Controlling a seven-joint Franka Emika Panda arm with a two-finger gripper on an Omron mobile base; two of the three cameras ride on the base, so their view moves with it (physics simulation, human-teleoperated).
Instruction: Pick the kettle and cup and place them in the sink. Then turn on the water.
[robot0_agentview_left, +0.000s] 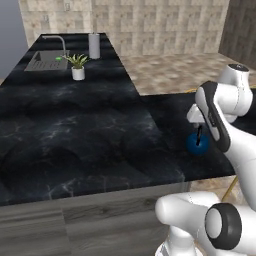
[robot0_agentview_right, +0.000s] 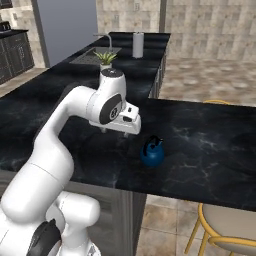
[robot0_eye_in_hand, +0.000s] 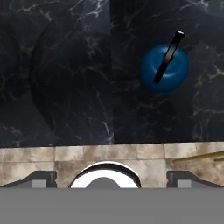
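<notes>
The dark-blue kettle (robot0_agentview_left: 197, 144) (robot0_agentview_right: 152, 155) stands upright on the black marble counter near its front edge, black handle up. My gripper (robot0_agentview_right: 114, 132) hovers above the counter just beside it, open and holding nothing. In the hand view the kettle (robot0_eye_in_hand: 165, 68) lies at the upper right, off the line between my fingertips (robot0_eye_in_hand: 43, 178). The sink (robot0_agentview_left: 46, 61) with its curved faucet (robot0_agentview_left: 59, 40) lies far off at the counter's back left. A small bright green shape at its right rim looks like the cup (robot0_agentview_left: 58, 58), too small to tell more. No stream shows at the faucet.
A white pot with a green plant (robot0_agentview_left: 77, 68) (robot0_agentview_right: 106, 58) stands right of the sink, and a grey cylinder (robot0_agentview_left: 94, 45) (robot0_agentview_right: 138, 44) behind it. A yellow chair (robot0_agentview_right: 220, 220) sits below the counter's front edge near the kettle.
</notes>
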